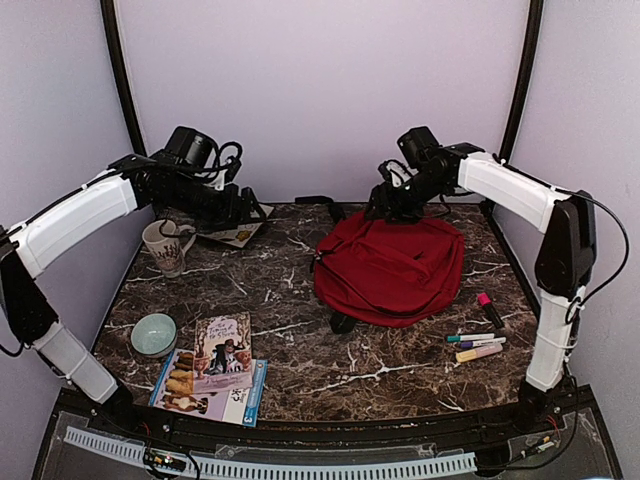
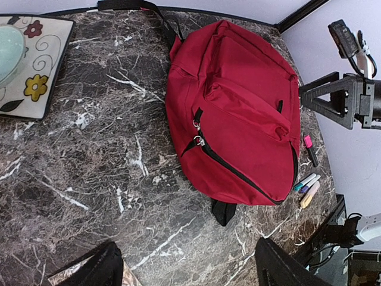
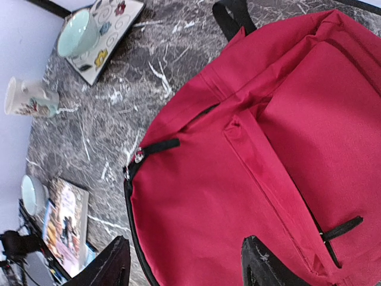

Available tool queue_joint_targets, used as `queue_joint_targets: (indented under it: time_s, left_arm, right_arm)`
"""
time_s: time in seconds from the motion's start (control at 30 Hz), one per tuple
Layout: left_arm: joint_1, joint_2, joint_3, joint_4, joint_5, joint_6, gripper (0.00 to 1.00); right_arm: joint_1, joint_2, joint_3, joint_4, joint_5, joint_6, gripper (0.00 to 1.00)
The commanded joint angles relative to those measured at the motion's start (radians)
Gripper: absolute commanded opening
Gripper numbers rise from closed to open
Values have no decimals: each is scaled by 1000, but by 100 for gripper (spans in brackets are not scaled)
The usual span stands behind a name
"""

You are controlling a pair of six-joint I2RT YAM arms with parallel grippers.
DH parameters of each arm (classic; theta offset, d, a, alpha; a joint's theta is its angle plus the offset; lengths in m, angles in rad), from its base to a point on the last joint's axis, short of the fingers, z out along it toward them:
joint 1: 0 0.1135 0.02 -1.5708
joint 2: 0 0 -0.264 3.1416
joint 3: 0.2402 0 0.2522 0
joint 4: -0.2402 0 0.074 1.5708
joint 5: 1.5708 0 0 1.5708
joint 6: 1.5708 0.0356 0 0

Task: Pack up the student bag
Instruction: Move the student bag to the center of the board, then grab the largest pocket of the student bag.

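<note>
Lying flat, one student bag (image 1: 390,268), four markers (image 1: 478,346), two books (image 1: 225,352), left pincer (image 2: 187,262) apart, right pincer (image 3: 186,257) apart

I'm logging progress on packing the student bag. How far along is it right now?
Done: nothing visibly packed. The books, markers, mug and bowl all lie on the table, outside the student bag.
In hand: nothing. The left fingers and right fingers are open and empty, the right ones over the bag.
To do: presumably all the loading.
</note>
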Motion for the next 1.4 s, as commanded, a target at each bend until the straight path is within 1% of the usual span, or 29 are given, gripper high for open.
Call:
queue_joint_targets:
  time_s: [0.0,0.1,0.13,0.17,0.23,0.37,0.5,0.57,0.6,0.7,0.77,0.87,1.07,1.13,1.3,1.37]
  left_arm:
    - [-15,77,50,35,66,15,79]
    - [-24,146,82,11,122,108,80]
    - [-31,165,87,2,112,149,80]
    - [-40,180,83,2,66,189,81]
    - [-49,201,62,38,35,242,82]
    - [-50,244,19,151,35,331,82]
    - [-50,243,-79,320,39,433,82]
    - [-50,220,-154,447,69,474,81]
    - [-50,205,-202,554,81,488,81]
    - [-51,187,-316,772,97,486,80]
    - [-53,200,-346,849,102,479,78]
    - [-54,241,-357,902,118,489,75]
    - [-57,325,-361,967,156,529,71]
    - [-57,348,-358,984,178,540,66]
    - [-57,410,-334,982,227,565,61]
    - [-57,433,-316,962,238,569,60]
  right_arm:
    - [-34,49,68,25,-88,103,64]
    - [-40,73,70,40,-140,144,64]
    - [-41,78,71,38,-150,150,64]
    - [-43,82,70,35,-158,156,63]
    - [-42,81,61,29,-173,161,63]
    - [-43,53,33,-2,-156,122,63]
    - [-51,45,32,-107,-151,70,63]
    - [-51,29,22,-149,-141,44,63]
    - [-51,16,4,-156,-126,40,63]
    - [-51,-34,-46,-163,-73,27,63]
    - [-51,-60,-58,-182,-35,14,63]
    - [-51,-96,-81,-203,11,6,63]
    - [-51,-149,-129,-229,22,30,63]
    - [-51,-164,-147,-229,32,43,63]
    - [-51,-202,-174,-225,54,79,63]
    - [-51,-216,-183,-221,57,93,63]
